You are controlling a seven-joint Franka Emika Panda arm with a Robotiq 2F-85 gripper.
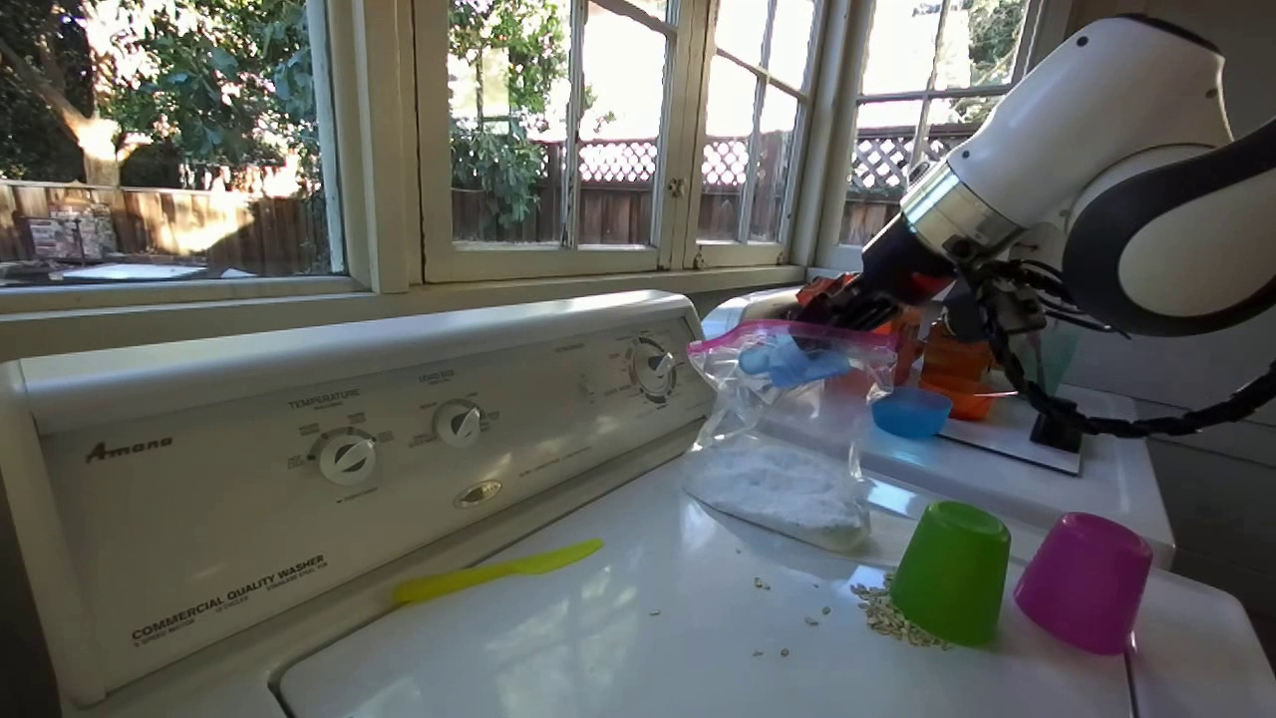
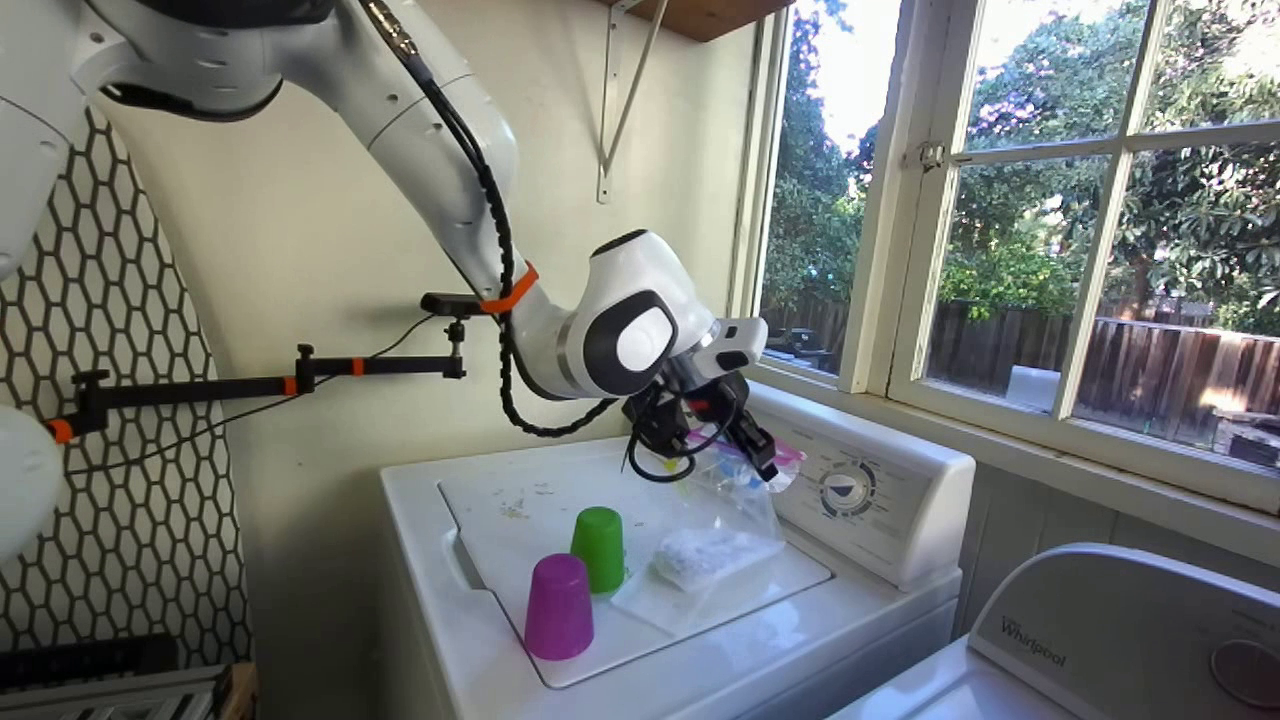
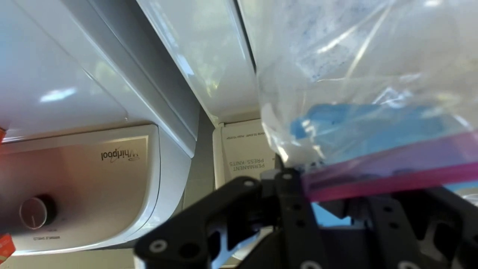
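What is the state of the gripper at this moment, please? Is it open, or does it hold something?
Gripper: closed, holding the clear plastic bag by its top.

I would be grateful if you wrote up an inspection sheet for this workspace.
Surface: white washer lid, dotted with oat-like flakes.
Handled item: clear bag of white powder, upright, with a blue patch near its top (print or contents, cannot tell).
Clutter: upside-down green cup and magenta cup; yellow utensil beside the control panel; blue bowl and orange items on the neighbouring machine.
Gripper: fingers shut on the bag's pink top edge.
Cables: black cable runs along the arm and droops near the gripper.
Surroundings: windows, with trees and a wooden fence outside.
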